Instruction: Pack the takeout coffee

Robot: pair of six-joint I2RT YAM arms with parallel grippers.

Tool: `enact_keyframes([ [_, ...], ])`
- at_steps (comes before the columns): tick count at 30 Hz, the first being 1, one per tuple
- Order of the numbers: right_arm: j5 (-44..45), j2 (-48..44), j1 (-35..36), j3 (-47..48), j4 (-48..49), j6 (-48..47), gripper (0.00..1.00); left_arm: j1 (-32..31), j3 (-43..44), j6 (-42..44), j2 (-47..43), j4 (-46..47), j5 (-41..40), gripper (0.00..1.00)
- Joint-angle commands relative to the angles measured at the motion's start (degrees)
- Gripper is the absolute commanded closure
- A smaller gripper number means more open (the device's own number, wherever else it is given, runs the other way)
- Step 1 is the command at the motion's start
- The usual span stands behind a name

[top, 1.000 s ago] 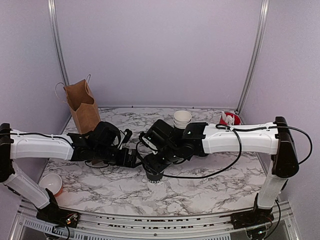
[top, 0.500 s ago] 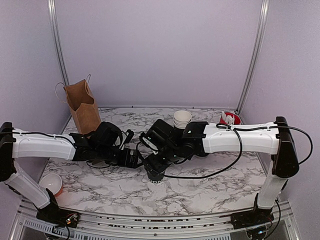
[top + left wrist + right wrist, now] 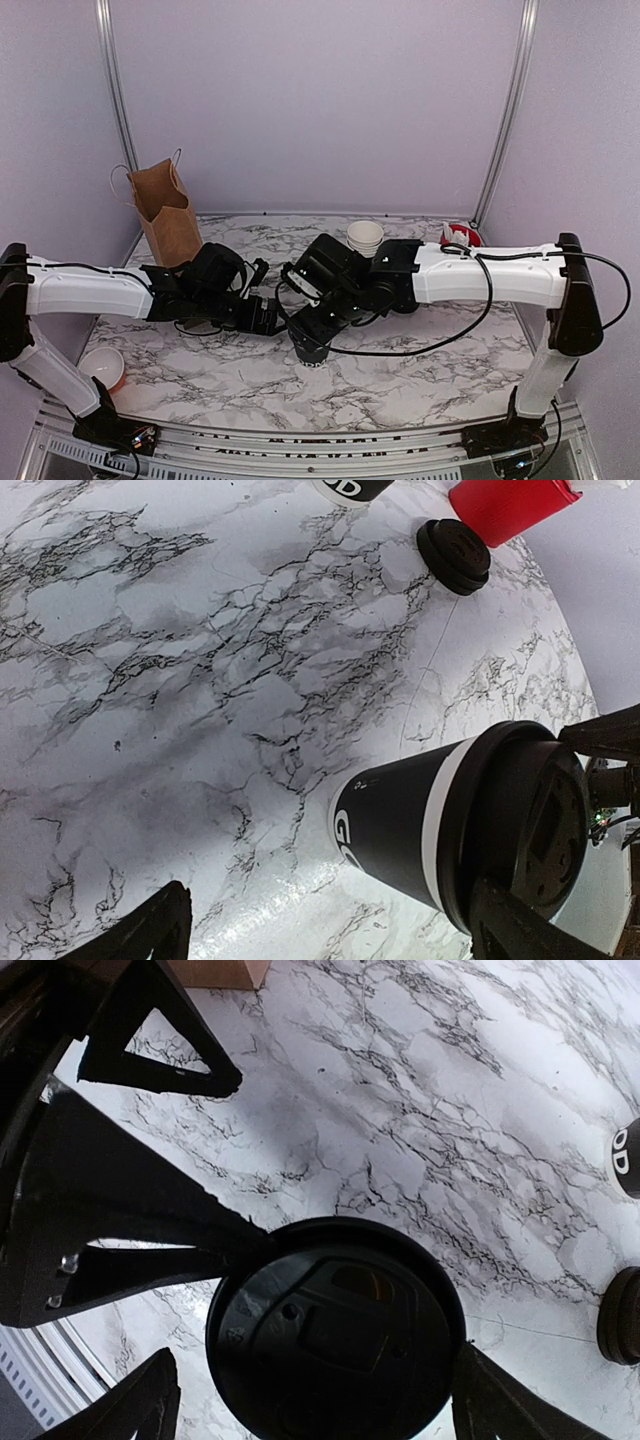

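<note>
The brown paper bag (image 3: pixel 165 215) stands open at far left, right behind the left arm. The left tool (image 3: pixel 270 318) is spread wide just beside the takeout coffee (image 3: pixel 440 825), which stands upright on the surface (image 3: pixel 400 370) at centre. Above it the right tool (image 3: pixel 315 1400) has widened over the last second and now straddles the lid (image 3: pixel 335 1345) loosely, so the capped cup looks released and ready for the left arm to take

Nested cup stack (image 3: pixel 365 238) far centre; red cup (image 3: pixel 460 238) far rt; spare lids (image 3: pixel 453 555) beside it.
</note>
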Motion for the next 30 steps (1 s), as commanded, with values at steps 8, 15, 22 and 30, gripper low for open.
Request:
enact_keyframes([
  [8, -1.1, -4.6, -1.0, 0.3, 0.7, 0.6, 0.08, -0.3, 1.5, 1.3, 0.9, -1.5, -0.4, 0.02],
  [15, -4.0, -9.2, -3.4, -3.1, 3.1, 1.9, 0.08, -0.3, 1.7, 1.3, 0.9, -1.6, -0.7, 0.03],
  [22, -8.1, -14.8, -7.3, -10.0, 7.1, 4.5, 0.11, -0.3, 1.8, 1.3, 1.0, -1.5, -0.7, 0.03],
  [30, -12.8, -18.7, -11.1, -19.1, 12.4, 7.7, 0.14, -0.3, 1.8, 1.3, 1.2, -1.4, -0.7, 0.03],
])
